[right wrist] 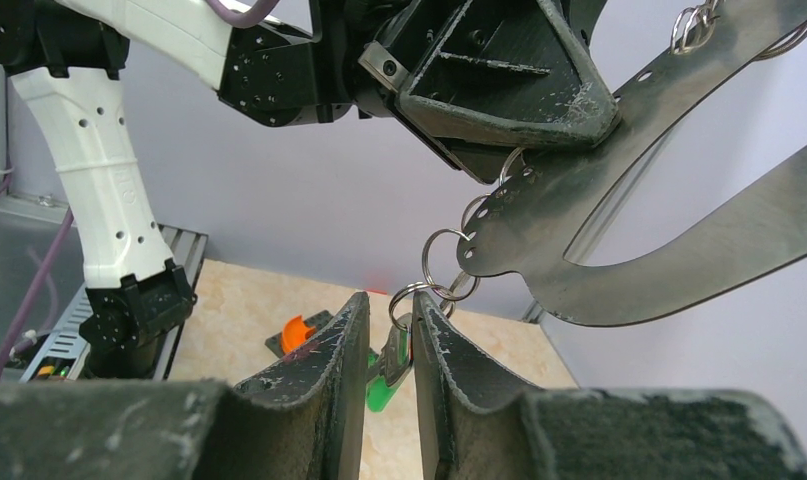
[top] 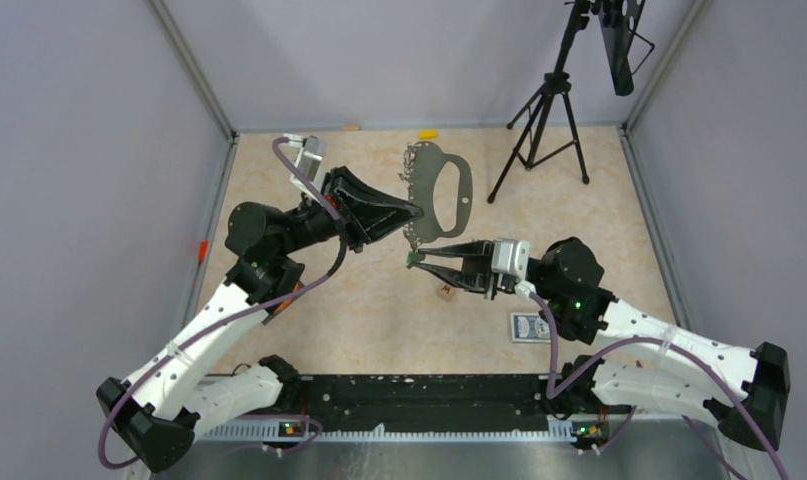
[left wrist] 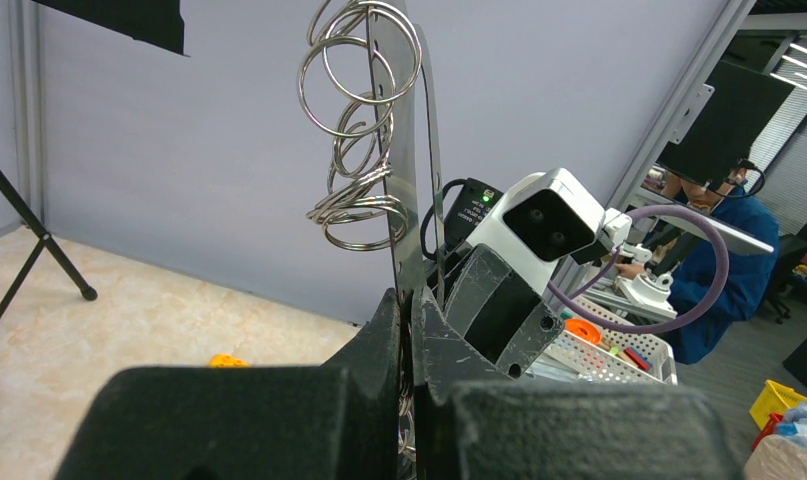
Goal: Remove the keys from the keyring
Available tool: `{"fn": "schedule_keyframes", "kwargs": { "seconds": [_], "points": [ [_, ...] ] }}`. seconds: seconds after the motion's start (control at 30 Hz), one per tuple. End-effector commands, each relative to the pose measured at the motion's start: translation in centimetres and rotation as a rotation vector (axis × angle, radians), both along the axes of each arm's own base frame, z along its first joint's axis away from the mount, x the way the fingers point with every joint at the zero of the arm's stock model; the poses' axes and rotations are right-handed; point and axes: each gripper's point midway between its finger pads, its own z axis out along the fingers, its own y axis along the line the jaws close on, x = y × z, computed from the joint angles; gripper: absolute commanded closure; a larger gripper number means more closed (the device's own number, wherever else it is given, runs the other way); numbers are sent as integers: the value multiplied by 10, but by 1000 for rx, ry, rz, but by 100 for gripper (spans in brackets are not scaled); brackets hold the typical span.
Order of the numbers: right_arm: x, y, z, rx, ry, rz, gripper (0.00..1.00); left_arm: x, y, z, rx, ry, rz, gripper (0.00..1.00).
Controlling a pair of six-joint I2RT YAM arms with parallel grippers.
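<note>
**Two-arm grip on the keyring, with one key about to be pinched below it**

The left gripper reaches in from the left. Its jaws are pressed fully together on the lower edge of the keyring, a flat grey D-shaped plate held up off the table. In the left wrist view the plate stands edge-on, rising straight out from between the two black fingers. A stack of split rings hangs off the plate's scalloped side.

The right gripper approaches from the right, just below the left gripper's tips. Its jaws are narrow and closing on the green-headed key, which hangs upright between the two pads. A small ring at the key's top links it to the lowest holes of the plate. The other keys cannot be made out among the rings.

On the table a small brown cube lies just beneath the right gripper. A blue card box rests nearer the arm bases. A black tripod stands at the far right.
</note>
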Motion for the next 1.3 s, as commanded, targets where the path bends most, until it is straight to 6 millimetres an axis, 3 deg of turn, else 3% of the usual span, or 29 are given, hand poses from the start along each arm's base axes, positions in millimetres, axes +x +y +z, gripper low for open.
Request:
{"fn": "schedule_keyframes", "kwargs": {
  "seconds": [0.0,0.17,0.27,0.43,1.07,1.27],
  "points": [
    [-3,-3,17,30,-27,10,78,-10,5,18,-53,-67,-8,100],
    [-2,-3,15,20,-29,1,80,-11,6,19,-55,-70,-9,100],
    [-1,-3,14,12,-33,-4,91,-11,7,19,-55,-70,-7,100],
    [1,-3,13,-14,-45,-18,99,-10,6,20,-52,-69,-3,100],
    [14,-8,4,-293,-191,-97,100,9,5,28,-37,-14,78,100],
    [17,-11,2,-344,-308,-110,100,19,8,31,-33,23,138,100]
  ]
}}
